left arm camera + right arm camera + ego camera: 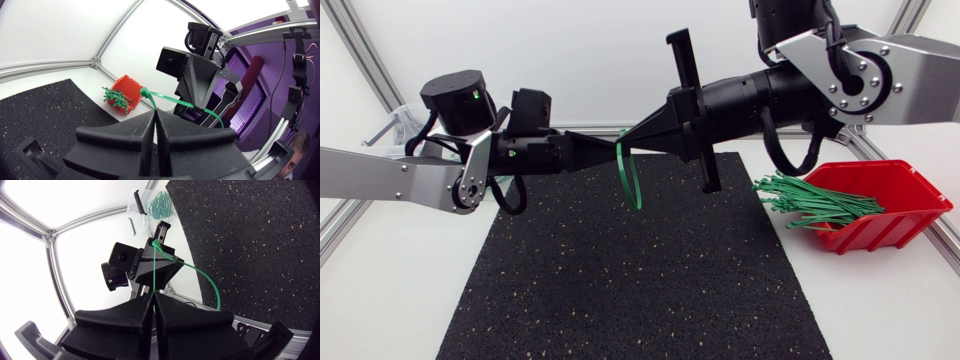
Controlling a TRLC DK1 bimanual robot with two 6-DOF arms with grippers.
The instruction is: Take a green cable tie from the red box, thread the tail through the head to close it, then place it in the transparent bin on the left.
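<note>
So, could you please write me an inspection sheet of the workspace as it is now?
surface: black speckled mat on a white table.
job's things: red box with green ties; transparent bin holding ties; one bent cable tie held above the mat.
clutter: small black pieces by the bin, kind unclear.
grippers: left claw and right claw both shut on the cable tie.
cables: black loops at the arms.
surroundings: purple-lit room and a person's face beyond the frame.

Left arm (380, 178) at frame left, silver-grey link, round black joint (468, 190) ringed with screws, looped black cable (508, 198), green light (476, 97) on a black cylinder (452, 92), right arm (915, 70) at upper right, silver-grey plate with screw ring (865, 75), matte black wedge-shaped left gripper (605, 144) and right gripper (632, 137) at centre
</note>
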